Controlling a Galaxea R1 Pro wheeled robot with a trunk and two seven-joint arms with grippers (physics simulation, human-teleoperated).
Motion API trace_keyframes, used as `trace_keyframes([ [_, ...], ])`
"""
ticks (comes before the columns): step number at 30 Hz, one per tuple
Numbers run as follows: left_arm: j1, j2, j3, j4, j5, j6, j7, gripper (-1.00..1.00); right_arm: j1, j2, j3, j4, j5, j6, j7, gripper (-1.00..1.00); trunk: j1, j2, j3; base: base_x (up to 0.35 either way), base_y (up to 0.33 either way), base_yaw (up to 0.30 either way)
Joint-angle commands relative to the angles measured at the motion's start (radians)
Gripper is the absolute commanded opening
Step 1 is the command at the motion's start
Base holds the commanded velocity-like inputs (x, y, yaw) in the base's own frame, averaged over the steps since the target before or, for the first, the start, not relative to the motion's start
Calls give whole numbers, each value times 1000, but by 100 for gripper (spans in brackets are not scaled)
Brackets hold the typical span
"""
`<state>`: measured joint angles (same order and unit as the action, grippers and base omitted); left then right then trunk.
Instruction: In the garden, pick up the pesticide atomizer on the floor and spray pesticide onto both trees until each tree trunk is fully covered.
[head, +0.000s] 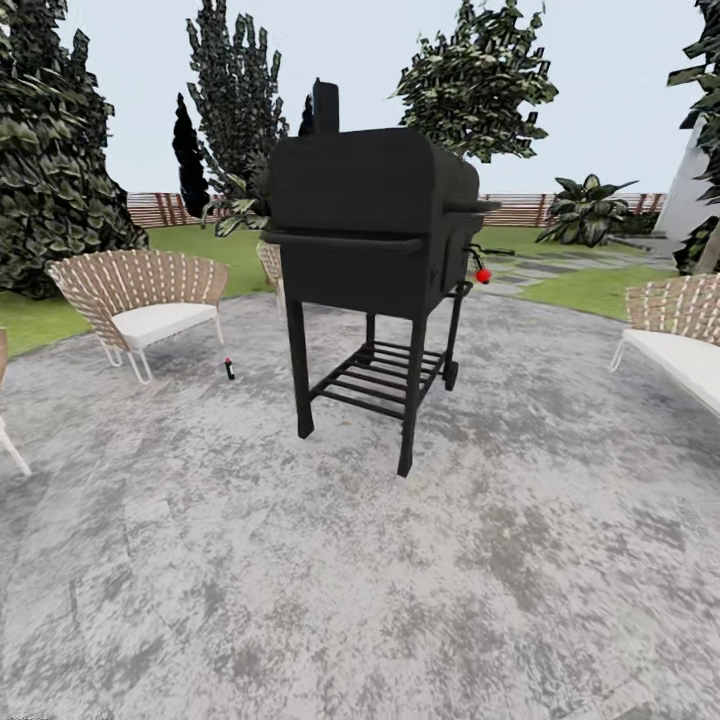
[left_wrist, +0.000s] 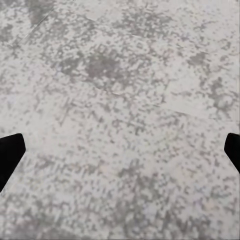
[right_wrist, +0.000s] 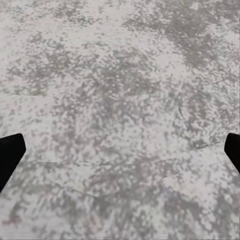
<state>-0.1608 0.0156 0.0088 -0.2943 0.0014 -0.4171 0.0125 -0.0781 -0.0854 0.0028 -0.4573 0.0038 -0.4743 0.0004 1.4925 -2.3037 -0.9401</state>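
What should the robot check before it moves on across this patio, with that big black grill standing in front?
1. Path ahead: not ok, the black grill stands straight in front on the grey paving.
2. Left gripper empty: ok, fingers wide apart over bare paving.
3. Right gripper empty: ok, likewise open.
4. Atomizer found: cannot tell; a small dark bottle stands by the wicker chair, too small to identify.
5. Tree trunks to spray: cannot tell, none clearly recognisable.
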Motion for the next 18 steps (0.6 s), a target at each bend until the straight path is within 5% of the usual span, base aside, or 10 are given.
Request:
trace_keyframes([
  [1, -1, 0, 0, 1, 0, -3, 1, 100, 0, 0, 1, -2, 0, -3, 1, 100, 0, 0, -1, 204, 272, 280],
  [18, -1, 0, 0, 1, 0, -3, 1, 100, 0, 0, 2, 0, 1, -4, 3, 100, 0, 0, -1, 232, 241, 38],
])
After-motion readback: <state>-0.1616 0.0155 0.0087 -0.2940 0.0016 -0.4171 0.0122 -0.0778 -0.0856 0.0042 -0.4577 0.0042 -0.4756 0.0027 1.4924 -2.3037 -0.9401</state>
